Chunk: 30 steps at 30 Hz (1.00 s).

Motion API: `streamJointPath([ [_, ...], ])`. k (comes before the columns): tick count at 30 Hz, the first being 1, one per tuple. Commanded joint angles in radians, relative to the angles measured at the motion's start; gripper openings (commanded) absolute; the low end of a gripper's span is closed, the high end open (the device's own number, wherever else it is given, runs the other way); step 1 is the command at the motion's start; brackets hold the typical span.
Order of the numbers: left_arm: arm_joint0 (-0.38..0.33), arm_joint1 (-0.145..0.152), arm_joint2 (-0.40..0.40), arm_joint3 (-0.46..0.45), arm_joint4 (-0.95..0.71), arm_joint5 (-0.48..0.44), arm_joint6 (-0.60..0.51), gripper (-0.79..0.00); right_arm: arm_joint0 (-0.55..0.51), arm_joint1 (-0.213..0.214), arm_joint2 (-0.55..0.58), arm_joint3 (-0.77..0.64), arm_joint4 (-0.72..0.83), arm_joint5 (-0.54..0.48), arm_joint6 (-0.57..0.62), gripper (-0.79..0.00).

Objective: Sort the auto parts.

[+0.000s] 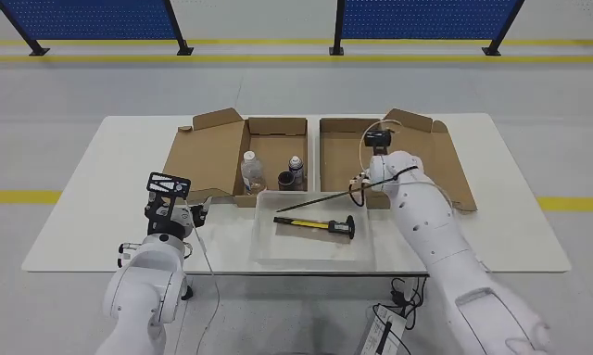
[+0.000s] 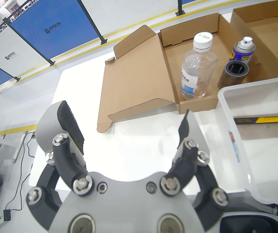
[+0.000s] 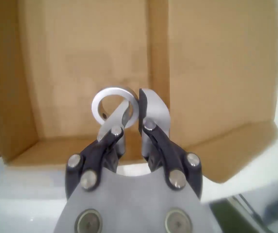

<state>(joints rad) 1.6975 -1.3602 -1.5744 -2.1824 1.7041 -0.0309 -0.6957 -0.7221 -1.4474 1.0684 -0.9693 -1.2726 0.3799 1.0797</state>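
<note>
My right gripper (image 3: 135, 107) is shut on a silver metal ring (image 3: 95, 106), one finger passing through the ring's hole. It hangs over the near edge of the right cardboard box (image 1: 341, 160), whose bare floor (image 3: 93, 49) lies below the ring. A clear plastic tray (image 1: 269, 253) in front of the boxes holds a yellow-and-black caliper (image 1: 315, 225). My left gripper (image 2: 125, 112) stands open with nothing in it, over the table's front left, beside the tray.
The left cardboard box (image 1: 276, 149) holds a clear water bottle (image 2: 198, 66), a spray can (image 2: 243, 50) and a dark metal cylinder (image 2: 233, 75). Both boxes have their lids (image 1: 204, 156) folded outward. Bare white table lies to the far left and right.
</note>
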Motion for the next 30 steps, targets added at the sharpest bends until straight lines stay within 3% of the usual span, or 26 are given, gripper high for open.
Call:
streamJointPath([
  [1,0.0,0.0,0.0,0.0,0.0,0.0,0.0,0.0,0.004,-0.005,-0.008,0.02,0.007,0.001,-0.007,-0.785],
  [15,0.0,0.0,0.0,0.0,0.0,0.0,0.0,0.0,0.035,-0.03,-0.044,0.123,0.007,-0.016,-0.011,-0.785],
  [16,0.0,0.0,0.0,0.0,0.0,0.0,0.0,0.0,0.037,-0.031,-0.044,0.128,0.007,-0.016,-0.013,-0.705],
  [21,0.0,0.0,0.0,0.0,0.0,0.0,0.0,0.0,0.043,-0.037,-0.046,0.144,0.006,-0.019,-0.021,-0.566],
  [25,0.0,0.0,0.0,0.0,0.0,0.0,0.0,0.0,0.044,-0.039,-0.046,0.14,-0.001,-0.02,-0.023,-0.486],
  [30,0.0,0.0,0.0,0.0,0.0,0.0,0.0,0.0,0.031,-0.037,-0.039,0.087,-0.021,-0.018,-0.02,-0.48],
])
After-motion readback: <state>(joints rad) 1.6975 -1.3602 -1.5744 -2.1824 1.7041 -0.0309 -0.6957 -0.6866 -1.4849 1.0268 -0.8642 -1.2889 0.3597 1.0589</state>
